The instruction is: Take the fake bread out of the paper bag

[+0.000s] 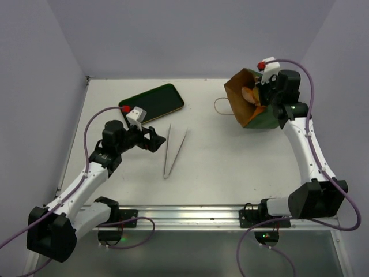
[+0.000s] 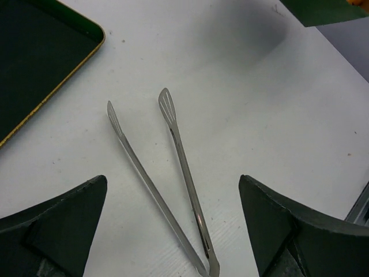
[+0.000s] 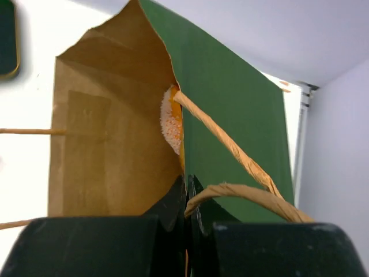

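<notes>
While the paper bag (image 1: 237, 95) is kept tilted at the far right side of the table (image 1: 219, 156), with its open mouth turned up and to the left, its rim is clamped by the right gripper (image 3: 187, 195). The jaws are fully closed on the paper wall, just beside a string handle (image 3: 230, 144). The fake bread (image 1: 251, 95) is seen inside the bag as orange pieces. The left gripper (image 1: 155, 140) is spread wide and holds nothing, above the metal tongs (image 2: 183, 164) and near the dark green tray (image 1: 153, 103).
</notes>
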Controlling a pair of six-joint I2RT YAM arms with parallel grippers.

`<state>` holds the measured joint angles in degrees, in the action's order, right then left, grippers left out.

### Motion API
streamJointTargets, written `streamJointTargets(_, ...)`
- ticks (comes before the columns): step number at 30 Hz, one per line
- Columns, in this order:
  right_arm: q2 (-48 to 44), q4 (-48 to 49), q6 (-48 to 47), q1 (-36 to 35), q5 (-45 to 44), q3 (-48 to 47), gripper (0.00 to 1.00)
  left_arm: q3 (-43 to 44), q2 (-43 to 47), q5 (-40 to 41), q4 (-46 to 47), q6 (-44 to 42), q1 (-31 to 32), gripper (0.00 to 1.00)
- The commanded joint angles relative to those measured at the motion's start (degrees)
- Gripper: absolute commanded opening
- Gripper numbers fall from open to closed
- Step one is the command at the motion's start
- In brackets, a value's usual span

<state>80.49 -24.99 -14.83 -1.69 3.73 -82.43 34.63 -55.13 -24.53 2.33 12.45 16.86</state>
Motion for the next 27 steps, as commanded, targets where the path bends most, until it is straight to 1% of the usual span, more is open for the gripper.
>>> streamJointTargets(1, -4.2, 6.3, -7.5, -3.8, 1.8, 9.7, 0.00, 3.5, -3.3, -1.3, -1.1, -0.4, 1.7, 1.00)
streamJointTargets(3, -6.0, 6.8, -7.9, -4.2, 4.6, 15.7, 0.00, 4.1, -4.6, -0.6, -1.9, -0.4, 2.6, 1.00)
streamJointTargets(5, -6.7, 6.6, -8.5, -4.5, 6.6, 18.6, 0.00, 4.0, -5.1, 1.2, -2.2, -0.5, 3.4, 1.00)
streamJointTargets(6, -7.4, 6.6, -8.8, -4.5, 8.0, 20.9, 0.00, 4.1, -5.4, 2.3, -2.2, -0.6, 4.8, 1.00)
streamJointTargets(8, -8.1, 6.3, -9.2, -4.5, 9.1, 22.7, 0.00, 4.3, -5.8, 6.5, -5.3, -1.2, 6.8, 1.00)
streamJointTargets(9, -9.0, 6.3, -9.3, -4.5, 9.7, 24.1, 0.00, 4.6, -6.5, 9.2, -6.1, -1.4, 9.9, 1.00)
streamJointTargets(10, -9.5, 6.4, -9.3, -4.5, 10.0, 24.8, 0.00, 5.0, -6.8, 15.0, -8.0, -1.3, 11.9, 1.00)
streamJointTargets(11, -9.9, 6.5, -9.2, -4.5, 10.2, 25.4, 0.00, 5.2, -7.2, 17.7, -9.1, -0.7, 13.9, 1.00)
streamJointTargets(12, -10.8, 6.5, -8.8, -4.5, 10.6, 26.4, 0.00, 5.4, -7.9, 22.4, -10.1, -0.1, 17.4, 1.00)
streamJointTargets(15, -11.7, 6.7, -7.5, -4.5, 11.2, 27.7, 0.00, 5.4, -8.9, 30.7, -13.2, 3.7, 22.1, 1.00)
streamJointTargets(19, -11.3, 7.1, -5.6, -4.5, 11.7, 28.1, 0.00, 4.8, -10.7, 33.8, -14.8, 7.7, 24.8, 1.00)
streamJointTargets(23, -11.1, 6.9, -4.2, -4.5, 12.7, 27.8, 0.00, 5.5, -14.6, 37.6, -14.9, 9.2, 27.9, 1.00)
streamJointTargets(24, -11.1, 6.8, -3.9, -4.5, 12.9, 27.8, 0.00, 5.8, -16.7, 39.4, -14.9, 9.4, 28.9, 1.00)
streamJointTargets(26, -11.2, 6.8, -3.7, -4.5, 13.1, 27.9, 0.00, 6.5, -19.1, 40.2, -14.5, 10.2, 30.2, 1.00)
streamJointTargets(27, -11.3, 6.9, -3.5, -4.5, 13.3, 27.9, 0.00, 7.3, -21.8, 41.1, -13.7, 10.4, 30.5, 1.00)
